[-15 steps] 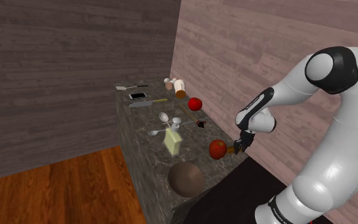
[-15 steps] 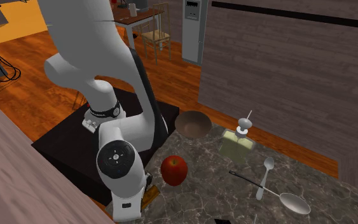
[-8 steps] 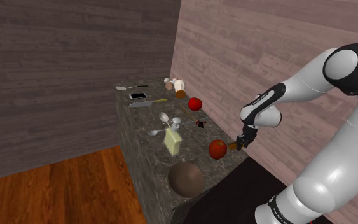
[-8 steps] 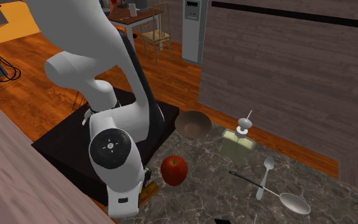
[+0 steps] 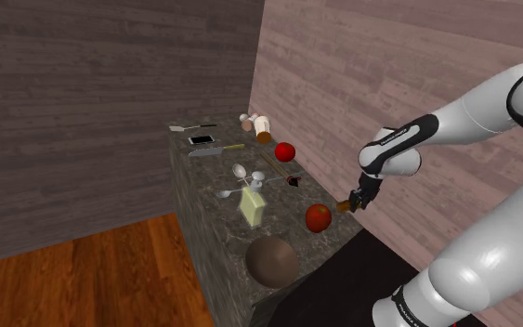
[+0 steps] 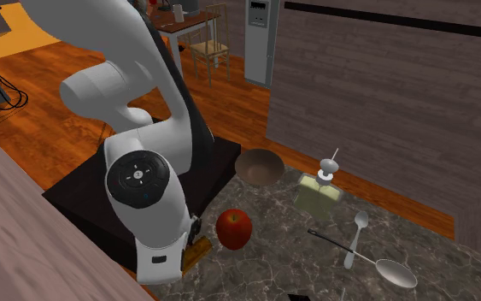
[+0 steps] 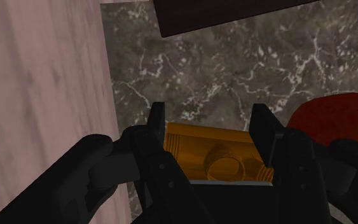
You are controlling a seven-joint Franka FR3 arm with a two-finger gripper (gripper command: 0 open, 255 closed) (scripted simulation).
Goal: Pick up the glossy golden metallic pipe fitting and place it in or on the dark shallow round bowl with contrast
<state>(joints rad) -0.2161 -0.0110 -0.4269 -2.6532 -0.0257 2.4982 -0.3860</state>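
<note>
So the black gripper (image 5: 354, 202) has its fingers (image 7: 157, 130) pinching the golden pipe fitting (image 7: 215, 156), one finger on each end. In the wrist view you can see the round threaded opening on the fitting's side facing the camera. In the shoulder view the fitting (image 5: 344, 206) sits at about 3 o'clock from the red apple (image 5: 318, 217), close beside it and right by the edge of the dark marbled table (image 5: 203, 186) near the pinkish wall. I can't tell if it's touching the surface. The brown round bowl (image 5: 271, 260) is at roughly 8 o'clock from the fitting, at the table's near corner, with nothing in it. In the second exterior view the fitting (image 6: 197, 252) is at about 8 o'clock from the apple (image 6: 233, 228), and the bowl (image 6: 260, 167) is at 1 o'clock from the apple.
</note>
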